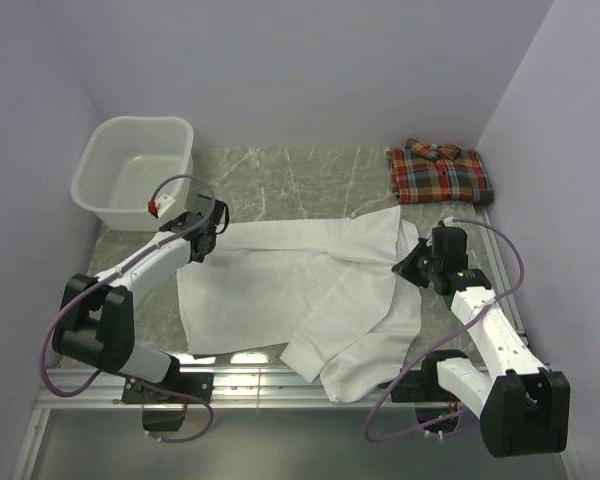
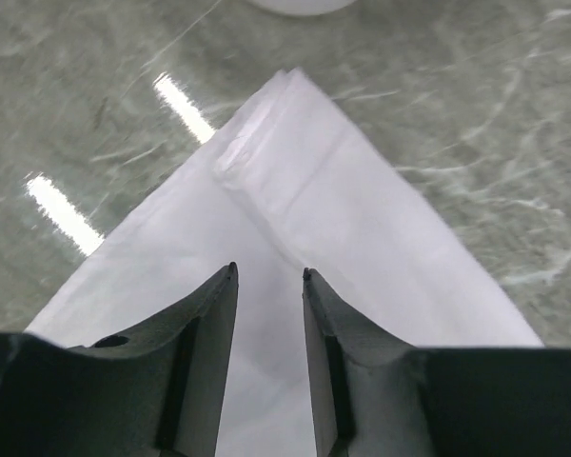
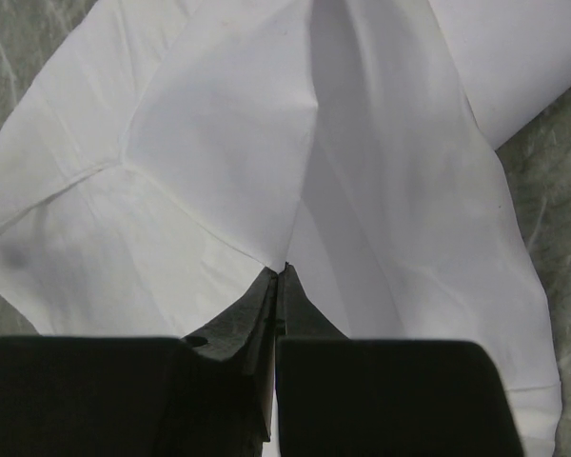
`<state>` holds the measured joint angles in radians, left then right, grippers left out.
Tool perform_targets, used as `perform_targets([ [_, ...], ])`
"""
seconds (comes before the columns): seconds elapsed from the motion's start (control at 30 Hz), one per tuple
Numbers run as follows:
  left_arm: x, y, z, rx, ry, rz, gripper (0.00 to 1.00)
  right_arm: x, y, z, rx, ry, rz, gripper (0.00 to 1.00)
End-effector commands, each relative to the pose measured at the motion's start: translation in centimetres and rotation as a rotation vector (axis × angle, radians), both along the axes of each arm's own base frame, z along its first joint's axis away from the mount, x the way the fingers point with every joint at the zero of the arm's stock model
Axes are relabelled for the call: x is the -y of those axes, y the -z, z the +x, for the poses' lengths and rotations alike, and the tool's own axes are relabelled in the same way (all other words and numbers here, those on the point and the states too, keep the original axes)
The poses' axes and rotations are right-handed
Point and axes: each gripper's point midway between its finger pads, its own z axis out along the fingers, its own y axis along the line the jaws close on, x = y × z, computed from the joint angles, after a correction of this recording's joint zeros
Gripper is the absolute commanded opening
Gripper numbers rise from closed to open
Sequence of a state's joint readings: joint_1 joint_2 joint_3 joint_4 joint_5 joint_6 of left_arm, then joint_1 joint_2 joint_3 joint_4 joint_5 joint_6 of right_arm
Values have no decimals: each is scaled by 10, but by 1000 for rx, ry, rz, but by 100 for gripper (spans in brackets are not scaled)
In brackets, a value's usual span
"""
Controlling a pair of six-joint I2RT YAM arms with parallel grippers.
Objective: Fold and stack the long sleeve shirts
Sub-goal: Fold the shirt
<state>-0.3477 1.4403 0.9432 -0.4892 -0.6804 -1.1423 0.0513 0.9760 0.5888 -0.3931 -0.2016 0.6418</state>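
You have the plaid shirt (image 1: pixel 440 172) folded at the tabletop's (image 1: pixel 310 170) far right corner. The white shirt (image 1: pixel 300 290) lies mid-tabletop, barely folded. Your left pincer (image 2: pixel 267 276) gapes empty over its hem, and your right pincer (image 3: pixel 281 271) pinches its cloth. Folding and stacking remain.

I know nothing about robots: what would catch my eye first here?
A large white shirt lies spread across the middle of the table. The right gripper is shut on its cloth, the left gripper open above the hem. A folded plaid shirt sits far right, a white basket far left.
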Motion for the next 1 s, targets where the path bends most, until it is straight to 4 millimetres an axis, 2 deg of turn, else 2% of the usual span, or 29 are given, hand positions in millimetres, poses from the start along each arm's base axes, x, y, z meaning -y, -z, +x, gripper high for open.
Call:
perform_targets([
  [0.0,-1,0,-13,-13,-80,-87,41,9,3,2,-6,33,-31,0],
  [0.13,-1,11,-39,-54,-103,-150,47,14,5,1,-32,44,-57,5],
  [0.17,3,15,-47,-80,-91,-178,52,14,5,1,-35,42,-63,9],
  [0.2,3,17,-56,-90,-89,-186,56,14,3,2,-33,38,-65,14],
  [0.23,3,19,-61,-103,-85,-193,61,14,-3,6,-12,25,-71,30],
  [0.27,4,21,-67,-118,-78,-201,73,12,-6,7,-5,14,-72,37],
  [0.3,3,26,-78,-143,-70,-209,80,11,-9,9,6,3,-76,44],
  [0.33,3,30,-84,-160,-67,-211,86,8,-15,12,28,-25,-93,56],
  [0.37,1,33,-89,-171,-70,-213,93,5,-18,14,34,-44,-103,60],
  [0.4,-2,40,-99,-193,-70,-213,95,5,-19,15,35,-48,-130,63],
  [0.43,-5,45,-105,-208,-71,-210,97,-7,-25,16,52,-99,-144,69],
  [0.53,-16,61,-119,-258,-93,-216,98,-32,-32,16,73,-186,-178,74],
  [0.63,-26,69,-124,-281,-110,-206,98,-54,-31,16,80,-258,-172,75],
  [0.77,-32,80,-124,-327,-118,-186,98,-69,-30,16,95,-301,-144,75],
  [0.87,-27,91,-120,-368,-81,-194,98,-72,-30,16,99,-311,-143,74],
  [0.93,-23,99,-119,-407,-54,-195,97,-72,-29,15,98,-313,-146,74],
  [0.97,-20,105,-120,-436,-48,-204,92,-72,-30,16,99,-313,-145,74],
])
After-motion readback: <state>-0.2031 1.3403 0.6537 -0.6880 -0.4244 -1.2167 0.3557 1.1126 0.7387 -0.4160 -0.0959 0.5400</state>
